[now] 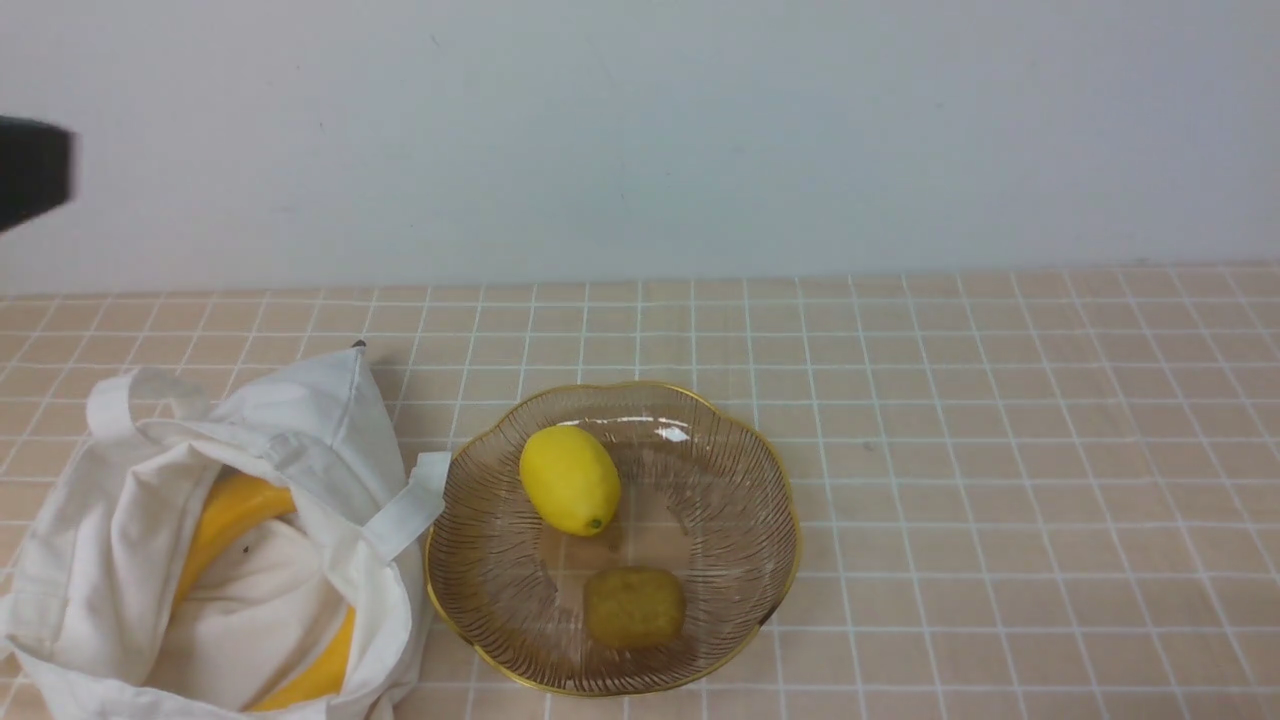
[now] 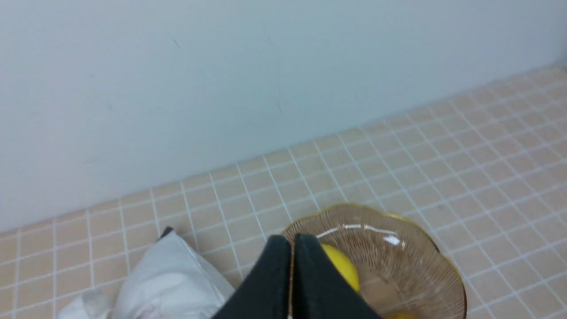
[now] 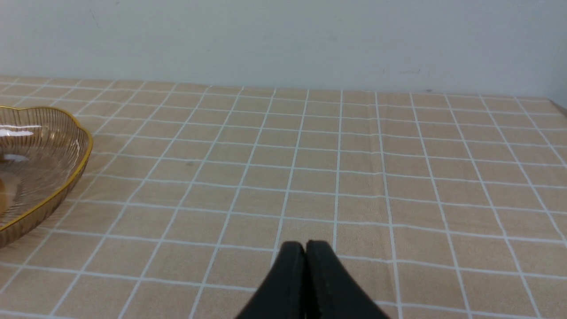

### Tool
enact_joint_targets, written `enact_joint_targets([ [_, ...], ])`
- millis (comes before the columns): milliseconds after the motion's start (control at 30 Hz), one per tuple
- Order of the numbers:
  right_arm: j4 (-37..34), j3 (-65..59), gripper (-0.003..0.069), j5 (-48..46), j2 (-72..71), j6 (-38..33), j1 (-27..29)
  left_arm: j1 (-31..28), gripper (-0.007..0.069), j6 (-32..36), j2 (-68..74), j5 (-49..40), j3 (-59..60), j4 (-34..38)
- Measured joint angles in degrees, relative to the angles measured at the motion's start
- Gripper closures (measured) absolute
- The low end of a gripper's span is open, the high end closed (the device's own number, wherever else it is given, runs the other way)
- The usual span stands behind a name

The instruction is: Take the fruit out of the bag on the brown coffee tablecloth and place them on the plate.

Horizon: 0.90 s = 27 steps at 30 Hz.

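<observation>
The white bag [image 1: 110,540] lies open on the brown coffee tablecloth [image 1: 1000,450] at the front left. The yellow banana [image 1: 225,515] curves inside it, partly hidden by cloth. The brown glass plate [image 1: 740,470] sits right of the bag and holds the brownish rough fruit [image 1: 634,606] and a smooth yellow lemon [image 1: 569,479]. My left gripper [image 2: 291,239] is shut and empty, high above the bag [image 2: 168,274] and the plate [image 2: 421,266]. My right gripper [image 3: 305,246] is shut and empty over bare cloth, right of the plate [image 3: 53,146].
A pale wall runs along the back of the table. A dark part of my left arm [image 1: 30,180] shows at the far left edge of the front view. A bag strap [image 1: 405,510] rests against the plate's left rim.
</observation>
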<state>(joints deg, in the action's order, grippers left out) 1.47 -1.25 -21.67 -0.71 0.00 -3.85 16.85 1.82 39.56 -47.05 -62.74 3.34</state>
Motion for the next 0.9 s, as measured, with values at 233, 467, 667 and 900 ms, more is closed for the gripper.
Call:
enact_joint_targets([
  [233, 0.0, 0.0, 0.0673, 0.0, 0.0, 0.0, 0.0, -0.1, 0.0632, -12.6, -26.9, 7.6, 16.0, -7.9],
  [467, -0.1, 0.0, 0.0673, 0.0, 0.0, 0.0, 0.0, -0.1, 0.0632, -14.9, -40.8, 8.6, 25.3, -11.7],
  [667, -0.1, 0.0, 0.0673, 0.0, 0.0, 0.0, 0.0, -0.1, 0.0632, -14.9, -39.5, 8.1, 25.9, -12.2],
  [900, -0.1, 0.0, 0.0673, 0.0, 0.0, 0.0, 0.0, -0.1, 0.0632, -14.9, -39.2, 7.9, 26.0, -12.5],
])
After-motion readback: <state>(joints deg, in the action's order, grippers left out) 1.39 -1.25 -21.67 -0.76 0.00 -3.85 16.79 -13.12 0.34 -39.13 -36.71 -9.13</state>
